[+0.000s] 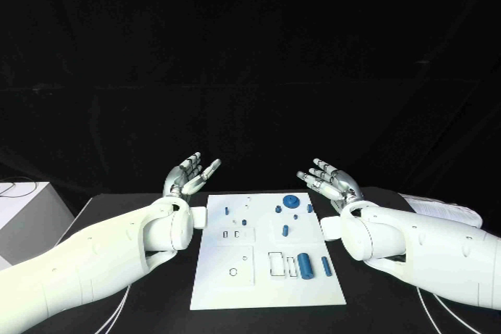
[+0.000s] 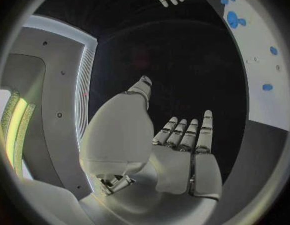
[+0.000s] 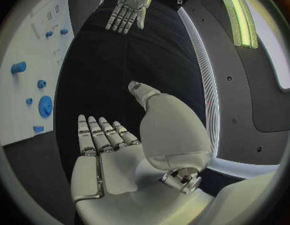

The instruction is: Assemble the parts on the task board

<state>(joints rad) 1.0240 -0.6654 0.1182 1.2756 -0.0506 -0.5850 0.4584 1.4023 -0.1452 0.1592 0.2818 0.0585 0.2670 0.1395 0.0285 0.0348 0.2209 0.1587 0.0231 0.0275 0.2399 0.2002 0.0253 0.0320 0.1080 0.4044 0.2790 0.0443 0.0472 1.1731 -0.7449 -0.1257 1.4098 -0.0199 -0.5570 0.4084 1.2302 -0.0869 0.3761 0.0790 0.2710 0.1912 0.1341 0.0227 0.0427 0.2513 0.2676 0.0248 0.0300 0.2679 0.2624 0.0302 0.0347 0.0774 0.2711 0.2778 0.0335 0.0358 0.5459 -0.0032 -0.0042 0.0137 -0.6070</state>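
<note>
The white task board [image 1: 261, 287] lies flat in the middle of the black table. Small blue parts rest on it: a round disc [image 1: 291, 201] near its far edge, a thick cylinder [image 1: 305, 264] and a thin peg [image 1: 326, 266] nearer me, and several small pieces between. My left hand [image 1: 189, 176] is raised above the table, left of the board's far end, fingers spread and holding nothing. My right hand [image 1: 330, 180] is raised on the other side, also spread and empty. The left wrist view shows the flat palm [image 2: 182, 157], the right wrist view shows its own [image 3: 114, 155].
A white box [image 1: 26, 211] stands at the table's left edge. A pale flat object [image 1: 444, 207] lies at the right edge. The board [image 3: 26, 50] with its blue parts sits off to one side of each palm.
</note>
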